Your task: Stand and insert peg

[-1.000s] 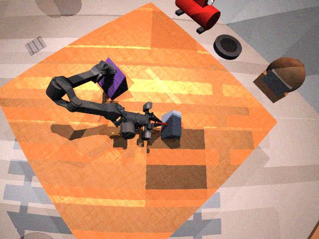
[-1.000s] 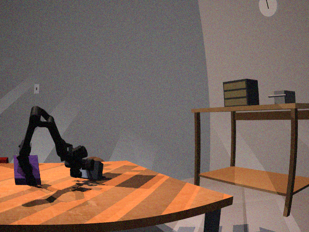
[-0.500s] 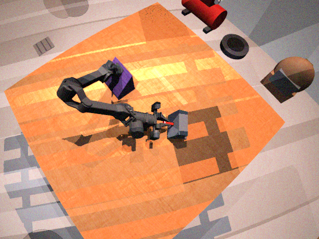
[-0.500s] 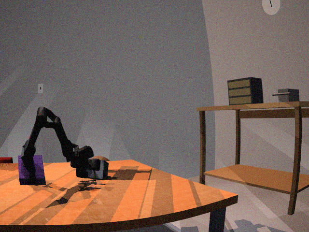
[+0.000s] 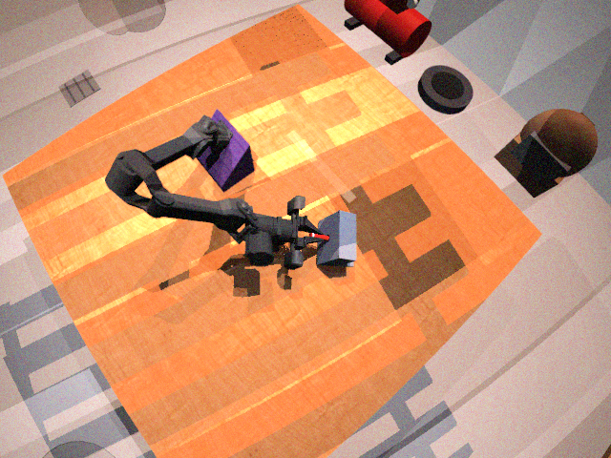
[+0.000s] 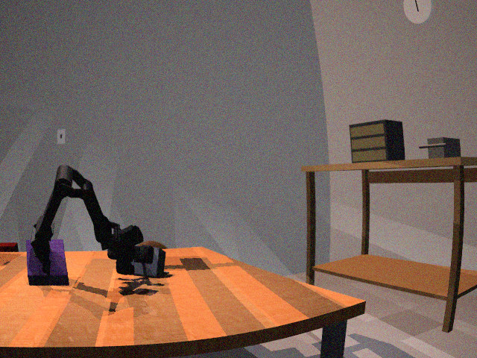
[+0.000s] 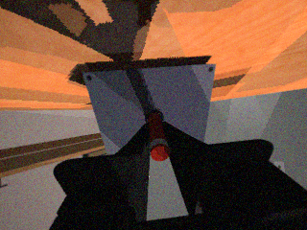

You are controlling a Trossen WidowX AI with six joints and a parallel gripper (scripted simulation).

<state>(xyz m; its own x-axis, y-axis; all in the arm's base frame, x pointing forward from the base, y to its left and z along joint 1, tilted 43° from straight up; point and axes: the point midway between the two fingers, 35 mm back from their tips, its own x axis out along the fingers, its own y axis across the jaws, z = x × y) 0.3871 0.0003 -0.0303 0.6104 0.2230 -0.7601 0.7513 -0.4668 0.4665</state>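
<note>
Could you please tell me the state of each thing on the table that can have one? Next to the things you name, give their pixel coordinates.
Gripper (image 5: 323, 238) (image 7: 154, 126): shut on the red peg, close to the panel.
Red peg (image 5: 319, 237) (image 7: 155, 128): held, banded end away from the panel, far end at the hole; depth cannot be told.
Sloped panel (image 5: 347, 234) (image 6: 154, 265) (image 7: 184, 96): standing on the table, face toward the gripper.
Arm (image 5: 170, 148) (image 6: 92, 206): bent, reaching toward the panel.
</note>
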